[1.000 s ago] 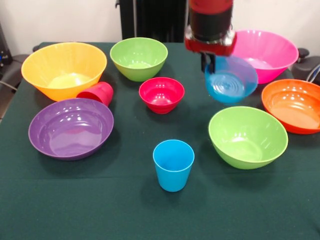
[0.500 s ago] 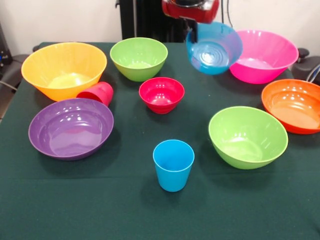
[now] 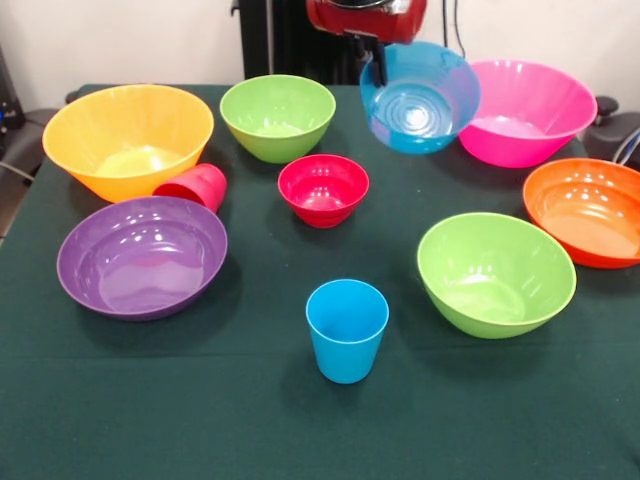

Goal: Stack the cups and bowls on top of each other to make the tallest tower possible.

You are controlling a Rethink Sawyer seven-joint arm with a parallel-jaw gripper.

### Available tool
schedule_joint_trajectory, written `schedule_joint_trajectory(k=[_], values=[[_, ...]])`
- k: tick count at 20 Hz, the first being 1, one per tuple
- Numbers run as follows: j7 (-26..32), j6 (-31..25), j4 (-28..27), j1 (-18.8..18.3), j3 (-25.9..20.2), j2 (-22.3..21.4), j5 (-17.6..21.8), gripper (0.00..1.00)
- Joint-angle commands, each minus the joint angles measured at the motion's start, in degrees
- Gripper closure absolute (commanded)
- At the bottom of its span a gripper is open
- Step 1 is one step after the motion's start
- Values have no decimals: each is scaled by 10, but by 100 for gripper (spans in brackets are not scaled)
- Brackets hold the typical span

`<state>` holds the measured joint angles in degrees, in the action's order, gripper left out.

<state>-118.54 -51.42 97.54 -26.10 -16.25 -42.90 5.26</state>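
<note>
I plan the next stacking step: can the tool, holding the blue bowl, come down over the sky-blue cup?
Probably yes. The tool holds the blue bowl up high, and the sky-blue cup stands upright alone, with nothing above it.

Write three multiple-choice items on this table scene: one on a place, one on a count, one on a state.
1. The ribbed red plastic cup lies between which bowls?
A. yellow-orange and purple
B. pink and orange
C. both lime green

2. Lime green bowls on the table?
A. one
B. two
C. three

3. The small glossy blue bowl is:
A. flat on the table
B. lifted, tilted, held by the gripper
C. inside the sky-blue cup

A: the cup sits between them. B: two show. B: it hangs at the gripper.
</note>
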Motion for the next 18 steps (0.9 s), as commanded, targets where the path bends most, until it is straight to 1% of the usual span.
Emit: schedule_joint_trajectory(k=[1,2,6,7,9,12,17,18], values=[[137,-8,-93,-16,-81,38,32,100],[146,10,-90,-24,-88,37,40,100],[162,37,-85,-46,-106,30,61,100],[164,49,-70,-54,-113,22,64,100],[170,57,-61,-67,-123,14,72,100],[174,75,-19,-96,-140,-8,90,100],[186,98,-4,-136,-171,-7,126,100],[190,103,-18,-139,-173,9,140,100]])
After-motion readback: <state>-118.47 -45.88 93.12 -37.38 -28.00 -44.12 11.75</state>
